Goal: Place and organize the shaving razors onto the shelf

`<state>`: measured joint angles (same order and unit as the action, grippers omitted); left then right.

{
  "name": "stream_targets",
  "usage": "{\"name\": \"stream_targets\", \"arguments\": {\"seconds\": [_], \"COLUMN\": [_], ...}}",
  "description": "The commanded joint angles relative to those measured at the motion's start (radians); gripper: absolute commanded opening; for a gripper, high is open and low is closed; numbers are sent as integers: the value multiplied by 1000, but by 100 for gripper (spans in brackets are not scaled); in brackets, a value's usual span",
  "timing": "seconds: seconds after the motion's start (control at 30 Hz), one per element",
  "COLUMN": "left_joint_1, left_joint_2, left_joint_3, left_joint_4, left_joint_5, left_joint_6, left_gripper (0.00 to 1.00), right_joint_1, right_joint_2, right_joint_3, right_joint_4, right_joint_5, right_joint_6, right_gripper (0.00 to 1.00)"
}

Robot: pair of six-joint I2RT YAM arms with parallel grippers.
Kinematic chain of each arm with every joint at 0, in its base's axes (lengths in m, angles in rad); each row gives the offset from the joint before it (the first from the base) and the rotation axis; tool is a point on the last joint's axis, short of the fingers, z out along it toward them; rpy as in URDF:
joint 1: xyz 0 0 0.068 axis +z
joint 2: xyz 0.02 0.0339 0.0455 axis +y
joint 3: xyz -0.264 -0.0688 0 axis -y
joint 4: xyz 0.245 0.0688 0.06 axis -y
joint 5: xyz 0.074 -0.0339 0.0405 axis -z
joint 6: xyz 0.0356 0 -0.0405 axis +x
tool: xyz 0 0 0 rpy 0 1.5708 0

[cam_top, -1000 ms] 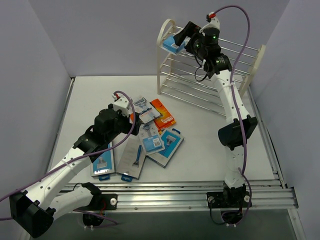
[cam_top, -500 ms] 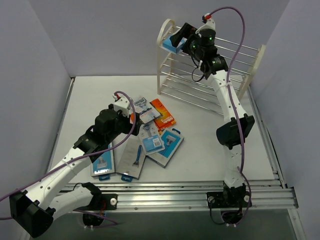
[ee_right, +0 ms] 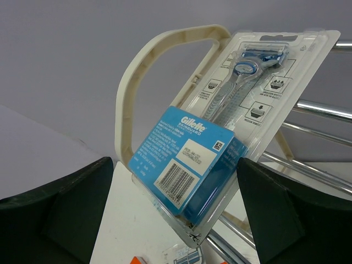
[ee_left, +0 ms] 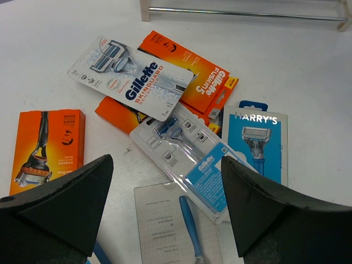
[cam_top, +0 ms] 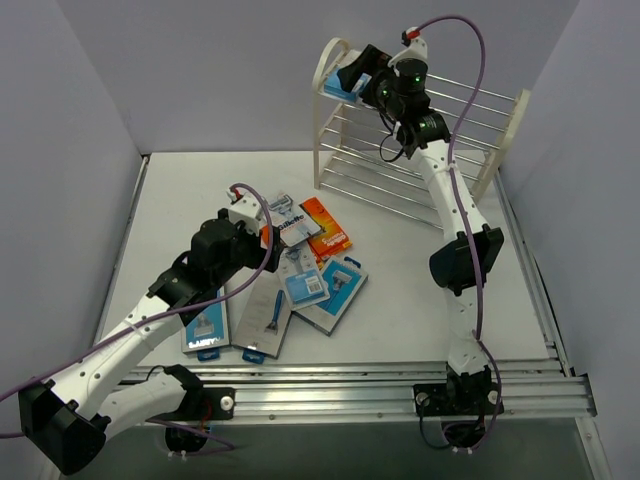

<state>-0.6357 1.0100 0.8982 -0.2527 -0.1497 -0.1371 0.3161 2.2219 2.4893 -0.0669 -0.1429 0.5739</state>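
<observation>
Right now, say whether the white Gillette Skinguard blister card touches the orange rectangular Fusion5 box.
Touching: left wrist view shows white card lying on orange box.

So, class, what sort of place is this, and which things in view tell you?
Probably a robot lab test cell, not a shop: plain grey walls box in a white table, two arms are bolted to an aluminium rail at its edge, and razor packs lie piled near a small shelf.

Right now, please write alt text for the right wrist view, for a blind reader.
A clear Gillette razor pack with a blue card sits tilted at the cream arched end of the shelf. The open right gripper flanks it.
</observation>
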Motion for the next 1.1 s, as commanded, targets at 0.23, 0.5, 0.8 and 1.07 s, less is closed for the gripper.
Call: {"name": "stream_targets", "arguments": {"seconds": [0.23,0.5,0.8,1.07], "left_joint_1": [-4,18,31,42], "left_joint_2": [-13,-36,-67,15], "left_joint_3": [30,18,-4,14], "left_joint_4": [6,26,58,17], "left_joint_5": [-10,16,18,-5], "left_joint_6": [14,10,11,-16], "left_gripper": [89,89,89,89], "right_joint_1": [12,-5,-6,99], "right_joint_2": [-70,-159,-350,-594], "right_joint_3": [5,-61,-269,-595], "right_joint_4": [26,12,13,21], "right_joint_5": [-9,-9,-18,-3], "right_joint_6": [-31,-55,-94,-186], "right_gripper": [90,91,90,89]}}
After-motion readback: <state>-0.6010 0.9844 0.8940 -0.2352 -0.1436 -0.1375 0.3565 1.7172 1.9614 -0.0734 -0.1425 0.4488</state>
